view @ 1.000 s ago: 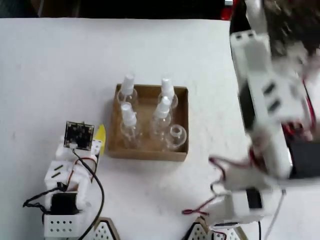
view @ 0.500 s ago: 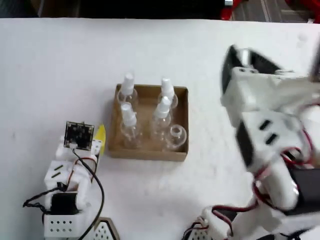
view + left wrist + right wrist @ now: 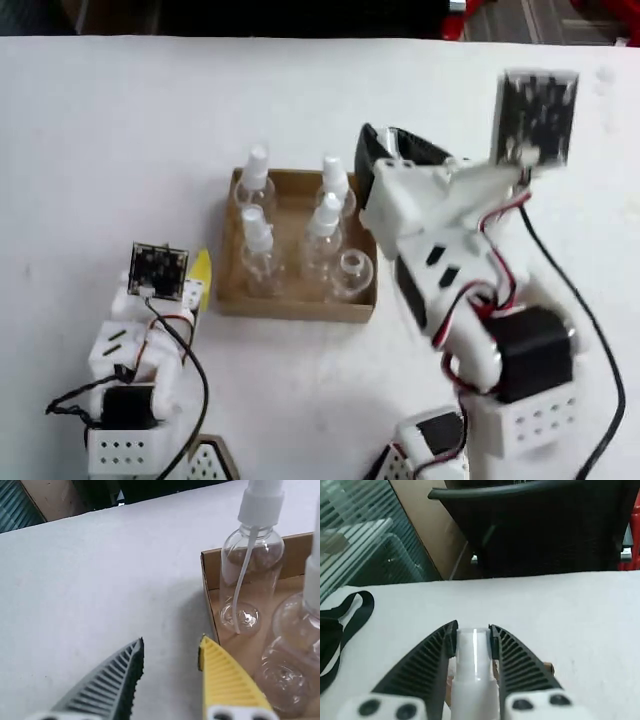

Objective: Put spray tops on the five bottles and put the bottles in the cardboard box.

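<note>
At the lower left of the high view, the left arm's fingers (image 3: 227, 682), one grey and one yellow, stand apart over the white bench (image 3: 100, 130). They grip nothing and sit just beside the left wall of the cardboard box (image 3: 298, 303). The box sits mid-frame and holds five clear bottles (image 3: 258, 250). Four carry white spray tops (image 3: 257, 160). The fifth bottle (image 3: 352, 270), in the box's lower right corner, has a bare open neck. To the right, by the box's upper right corner, the right arm's fingers (image 3: 420, 672) are clamped on a loose spray top (image 3: 474, 670).
</note>
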Tool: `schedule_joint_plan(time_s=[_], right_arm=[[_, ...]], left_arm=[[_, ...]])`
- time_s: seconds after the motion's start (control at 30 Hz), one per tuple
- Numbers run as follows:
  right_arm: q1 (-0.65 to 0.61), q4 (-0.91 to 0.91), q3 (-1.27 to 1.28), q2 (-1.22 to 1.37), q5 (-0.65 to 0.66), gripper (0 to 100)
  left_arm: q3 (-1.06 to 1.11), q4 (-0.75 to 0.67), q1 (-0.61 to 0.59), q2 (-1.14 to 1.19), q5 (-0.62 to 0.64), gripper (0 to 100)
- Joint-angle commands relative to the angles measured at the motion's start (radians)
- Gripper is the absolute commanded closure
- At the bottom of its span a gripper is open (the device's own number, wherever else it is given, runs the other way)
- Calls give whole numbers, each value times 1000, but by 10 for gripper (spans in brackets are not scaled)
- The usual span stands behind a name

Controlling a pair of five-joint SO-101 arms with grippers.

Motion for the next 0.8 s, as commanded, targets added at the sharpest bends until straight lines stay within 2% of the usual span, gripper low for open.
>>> schedule_joint_plan(time_s=[0.0,0.1,0.2,0.4,0.77], right_arm=[[2,-449,382,-260,-12,983],[1,-688,585,-380,-11,984],[1,-834,730,-417,-5,984],[1,-1121,878,-390,-11,984],[-76,-1356,1103,-469,-12,984]], left_arm=[[2,-3,10,-5,-11,835],[2,-3,10,-5,-11,835],[2,-3,10,-5,-11,835],[2,-6,10,-5,-11,835],[2,-9,10,-5,-11,835]])
